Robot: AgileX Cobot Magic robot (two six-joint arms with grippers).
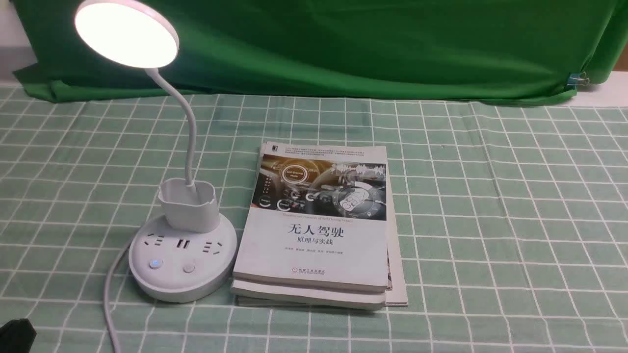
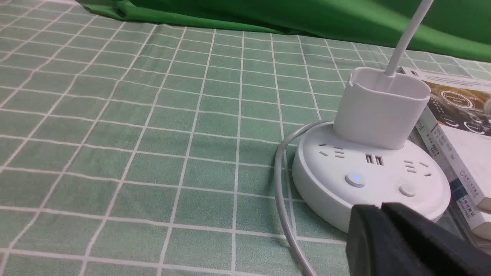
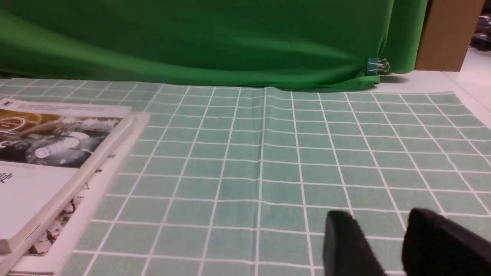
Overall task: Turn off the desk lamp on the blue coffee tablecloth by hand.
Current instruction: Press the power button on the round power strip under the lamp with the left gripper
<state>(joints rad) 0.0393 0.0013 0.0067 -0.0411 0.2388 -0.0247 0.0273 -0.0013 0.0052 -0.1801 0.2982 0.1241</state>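
Note:
The white desk lamp (image 1: pixel 182 255) stands left of centre on the blue coffee tablecloth (image 1: pixel 490 206), a mint cloth with a white grid. Its round head (image 1: pixel 126 32) glows brightly at the top left. Two buttons sit on the base front, the left button (image 2: pixel 355 179) lit blue and the right button (image 2: pixel 407 189) plain. My left gripper (image 2: pixel 381 209) is shut with nothing in it, its tips well to the left of the base and nearer the front edge. In the front view only a dark corner of the left gripper (image 1: pixel 17 336) shows. My right gripper (image 3: pixel 378 226) is open over bare cloth.
A stack of books (image 1: pixel 319 230) lies right beside the lamp base. The lamp's white cord (image 1: pixel 110 294) runs from the base toward the near edge. A dark green backdrop (image 1: pixel 368 44) hangs at the back, held by a clip (image 1: pixel 579 78).

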